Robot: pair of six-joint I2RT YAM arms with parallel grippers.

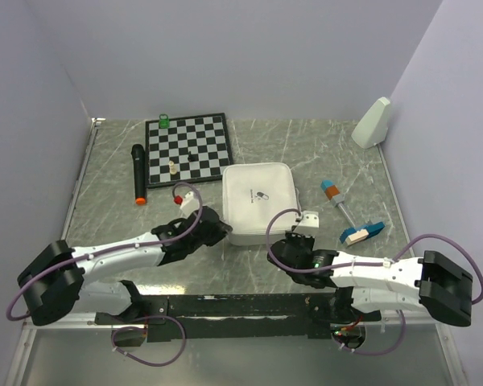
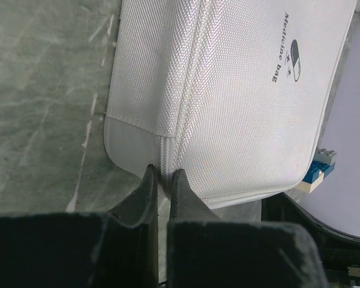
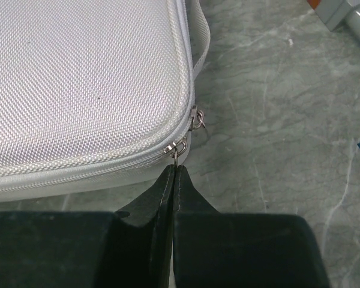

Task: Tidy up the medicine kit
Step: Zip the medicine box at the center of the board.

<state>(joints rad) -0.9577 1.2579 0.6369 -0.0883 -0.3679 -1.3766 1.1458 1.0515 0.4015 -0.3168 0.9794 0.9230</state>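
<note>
The white medicine kit (image 1: 259,201) lies zipped shut mid-table, pill logo on top. My left gripper (image 1: 223,232) is at its near left corner. In the left wrist view the fingers (image 2: 149,183) pinch the kit's (image 2: 240,90) corner seam between them, almost fully shut. My right gripper (image 1: 275,246) is at the near right corner. In the right wrist view it (image 3: 175,168) is shut on a metal zip pull (image 3: 179,150) of the kit (image 3: 78,78). A second zip pull (image 3: 196,115) hangs free just beyond.
A chessboard (image 1: 187,147) with a few pieces lies behind the kit, with a green piece (image 1: 164,121) at its far corner. A black microphone (image 1: 138,173) lies to its left. An orange-blue tool (image 1: 336,197) and a blue-white block (image 1: 362,232) lie to the right, and a white object (image 1: 372,122) at the back right.
</note>
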